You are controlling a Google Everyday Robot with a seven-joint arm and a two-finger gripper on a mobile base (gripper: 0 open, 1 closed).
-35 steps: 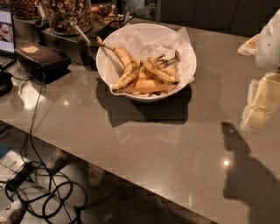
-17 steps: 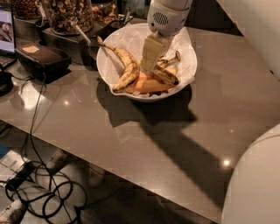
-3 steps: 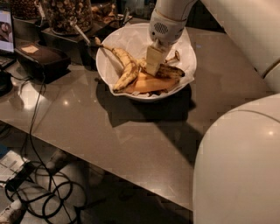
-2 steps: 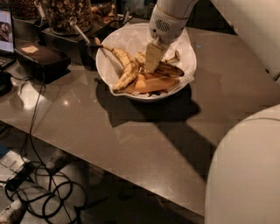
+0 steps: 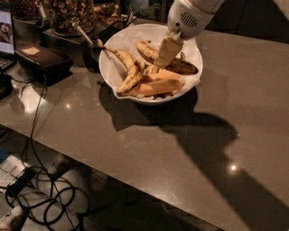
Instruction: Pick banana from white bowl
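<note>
The white bowl (image 5: 111, 77), lined with crumpled white paper, stands at the back of the grey table. The speckled, dark-tipped banana (image 5: 184, 67) lies across the bowl's far right side. A cleaner yellow banana with a long stem (image 5: 129, 68) lies to its left, and flat orange pieces (image 5: 156, 86) lie at the front. My gripper (image 5: 159, 64) comes down from the upper right into the bowl. Its tip is at the middle of the speckled banana and hides that part. I cannot tell whether it touches the banana.
Glass jars of snacks (image 5: 67, 13) and a scoop stand behind the bowl at the left. A black box (image 5: 43, 58) sits at the far left, and a cable (image 5: 36, 113) hangs over the table edge to the floor. The grey tabletop (image 5: 203, 149) stretches to the front right.
The arm's large white body has left the foreground at the right. The gripper stays in the bowl over the speckled banana, shifted slightly. The speckled banana has shifted toward the back of the bowl; the other banana lies as before.
</note>
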